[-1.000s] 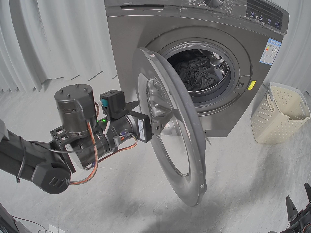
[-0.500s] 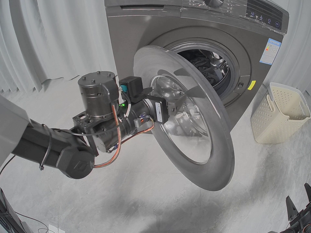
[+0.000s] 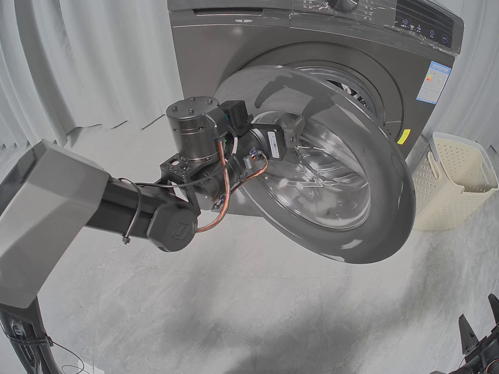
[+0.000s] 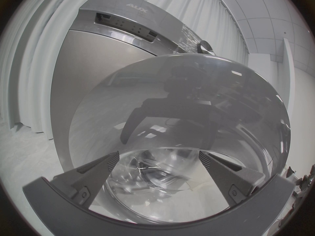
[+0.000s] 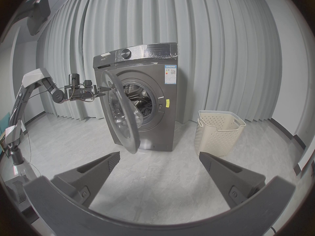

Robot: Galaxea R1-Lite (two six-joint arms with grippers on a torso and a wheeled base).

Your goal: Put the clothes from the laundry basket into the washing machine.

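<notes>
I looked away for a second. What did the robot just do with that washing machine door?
The left claw, open, moved forward toward the washing machine, pushing the door ahead of it. The door swung from wide open to well on its way shut. Nothing was gripped or released. The laundry basket and the right claw stayed where they were.

Three views, one washing machine (image 3: 223,42)
Head camera looks down on the door (image 3: 374,146) from near; left wrist sits just before it; right wrist, well back, faces machine, door and laundry basket (image 5: 218,131).
</notes>
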